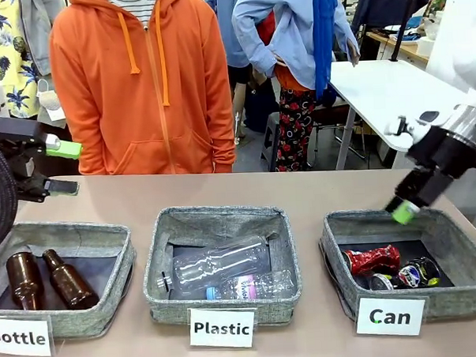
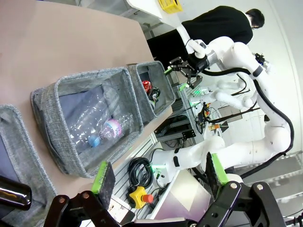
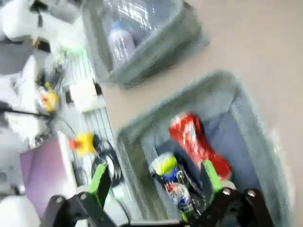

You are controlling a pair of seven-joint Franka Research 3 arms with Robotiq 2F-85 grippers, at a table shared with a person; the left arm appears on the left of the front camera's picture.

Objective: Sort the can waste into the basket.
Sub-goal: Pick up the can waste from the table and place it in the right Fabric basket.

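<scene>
The can waste lies in the basket (image 1: 458, 302) labelled "Can" at the right: a crushed red can (image 1: 372, 259) and a black-blue can (image 1: 417, 273) beside it. My right gripper (image 1: 408, 208) hangs just above the basket's far rim. In the right wrist view it (image 3: 155, 177) is open and holds nothing, right over the red can (image 3: 199, 144) and the dark can (image 3: 177, 190) inside the basket (image 3: 189, 93). My left gripper (image 1: 62, 167) is open and bare at the far left above the table. Its wrist view, past the open gripper (image 2: 158, 175), shows the basket (image 2: 142, 71) with the red can (image 2: 147, 86).
The "Plastic" basket (image 1: 224, 215) with clear bottles sits in the middle. The "Bottle" basket (image 1: 66, 231), with two brown bottles, is under my left gripper. A person in an orange hoodie (image 1: 147, 80) stands at the far side. Bare tabletop lies behind the baskets.
</scene>
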